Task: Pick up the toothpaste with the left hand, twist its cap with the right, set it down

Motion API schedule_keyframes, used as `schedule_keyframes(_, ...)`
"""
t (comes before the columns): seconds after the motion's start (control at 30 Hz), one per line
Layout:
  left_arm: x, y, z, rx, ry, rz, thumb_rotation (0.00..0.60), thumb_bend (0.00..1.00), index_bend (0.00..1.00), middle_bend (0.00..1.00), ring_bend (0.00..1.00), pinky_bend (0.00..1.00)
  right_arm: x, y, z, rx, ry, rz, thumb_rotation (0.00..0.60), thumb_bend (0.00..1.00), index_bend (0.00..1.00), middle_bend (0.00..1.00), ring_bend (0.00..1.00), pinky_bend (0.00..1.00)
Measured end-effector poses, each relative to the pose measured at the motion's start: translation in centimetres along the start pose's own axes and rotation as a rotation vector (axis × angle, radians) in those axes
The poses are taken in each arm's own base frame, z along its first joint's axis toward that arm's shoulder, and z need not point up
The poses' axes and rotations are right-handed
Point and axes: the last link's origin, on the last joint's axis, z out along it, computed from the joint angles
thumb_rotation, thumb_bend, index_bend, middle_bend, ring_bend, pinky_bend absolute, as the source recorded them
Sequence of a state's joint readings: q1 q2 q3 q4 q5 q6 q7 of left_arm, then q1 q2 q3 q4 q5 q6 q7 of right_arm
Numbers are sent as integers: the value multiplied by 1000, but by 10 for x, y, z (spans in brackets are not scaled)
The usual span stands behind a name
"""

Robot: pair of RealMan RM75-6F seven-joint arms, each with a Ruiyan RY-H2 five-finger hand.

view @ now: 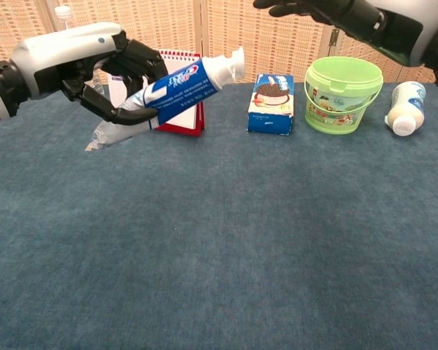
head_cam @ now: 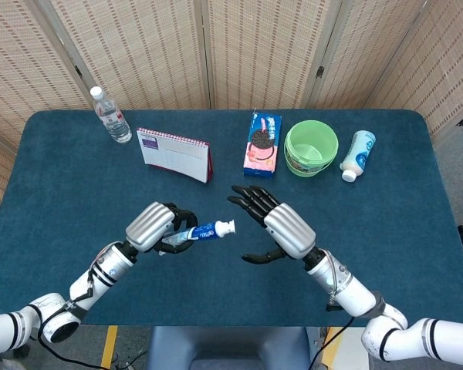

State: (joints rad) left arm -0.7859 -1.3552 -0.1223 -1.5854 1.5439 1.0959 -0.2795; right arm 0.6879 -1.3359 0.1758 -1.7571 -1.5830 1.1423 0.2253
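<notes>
My left hand [head_cam: 156,226] [view: 87,62] grips a blue and white toothpaste tube [head_cam: 207,230] [view: 177,85] above the table, with its white cap [head_cam: 228,227] [view: 236,64] pointing toward my right hand. My right hand [head_cam: 276,226] [view: 336,13] hovers just right of the cap with its fingers spread and nothing in it. A small gap separates it from the cap in the head view. In the chest view only part of the right hand shows, at the top edge.
Along the back of the blue table [head_cam: 401,223] stand a water bottle [head_cam: 110,116], a red-edged notebook [head_cam: 175,154], a cookie box [head_cam: 263,142], a green bucket [head_cam: 311,148] and a white bottle lying on its side [head_cam: 357,154].
</notes>
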Motion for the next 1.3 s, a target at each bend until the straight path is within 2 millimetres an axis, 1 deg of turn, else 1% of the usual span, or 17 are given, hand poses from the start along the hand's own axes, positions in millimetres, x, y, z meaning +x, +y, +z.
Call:
schedule_keyframes(0.33,3,9,5,-16,13,-20,600,582,740,821,739,517,-14,-5,17,38,10,58,3,0,0,0,0,0)
schedule_keyframes(0.7,3,17,8,-33,33,-64,600,582,740,821,740,517,-15,-13,31,63,17,64,0,0,0,0,0,0)
schedule_keyframes(1.0,1,21,14,-42,48,-137,600,583,740,821,739,517,-15,-19,36,77,21,45,0,0,0,0,0,0)
schedule_keyframes(1.3,0,25,18,-50,42,-130,600,583,740,821,739,518,-19,-23,42,86,9,16,1,0,0,0,0,0)
